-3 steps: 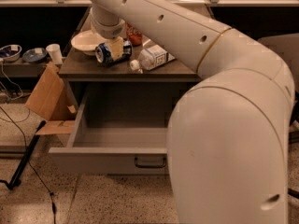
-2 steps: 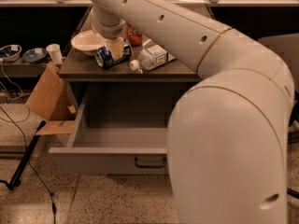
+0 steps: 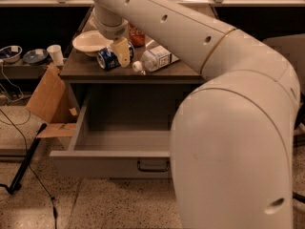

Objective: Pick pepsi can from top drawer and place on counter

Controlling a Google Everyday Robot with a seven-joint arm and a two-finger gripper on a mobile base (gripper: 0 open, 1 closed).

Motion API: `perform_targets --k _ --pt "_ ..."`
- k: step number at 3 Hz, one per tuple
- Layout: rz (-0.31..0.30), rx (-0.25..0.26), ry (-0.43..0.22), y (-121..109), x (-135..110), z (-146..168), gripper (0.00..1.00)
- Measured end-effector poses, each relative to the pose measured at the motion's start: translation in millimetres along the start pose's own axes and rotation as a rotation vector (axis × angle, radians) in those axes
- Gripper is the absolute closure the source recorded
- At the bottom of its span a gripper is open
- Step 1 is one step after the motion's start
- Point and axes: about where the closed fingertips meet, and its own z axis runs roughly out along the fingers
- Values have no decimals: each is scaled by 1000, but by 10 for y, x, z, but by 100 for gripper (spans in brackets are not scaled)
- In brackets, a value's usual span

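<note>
Blue aluminium with white markings, the pepsi can (image 3: 106, 59) is found tipped well over on the counter (image 3: 167, 72), at about ten o'clock from the middle of the view. The gripper (image 3: 120, 51) is set close against its three o'clock side. The top drawer (image 3: 109, 159), at six o'clock below the counter, is pulled open, and no can is seen in the part of it that shows. The placing step is judged to be in hand, the can being out of the drawer and on the wood-grain top. The gripper is wide open and not clamped on the can, though the two overlap. The next move is judged to call for a clean withdrawal straight up, so that the can is not rolled into the white bowl (image 3: 88, 42) at its ten o'clock or the plastic bottle (image 3: 157, 58) at its three o'clock. A red can (image 3: 137, 35) at one o'clock is half hidden behind the arm (image 3: 228, 128), by which the drawer's right part is also covered.
</note>
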Motion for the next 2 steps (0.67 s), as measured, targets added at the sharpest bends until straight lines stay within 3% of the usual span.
perform_targets --k 2 --pt "0 0 0 0 0 0 0"
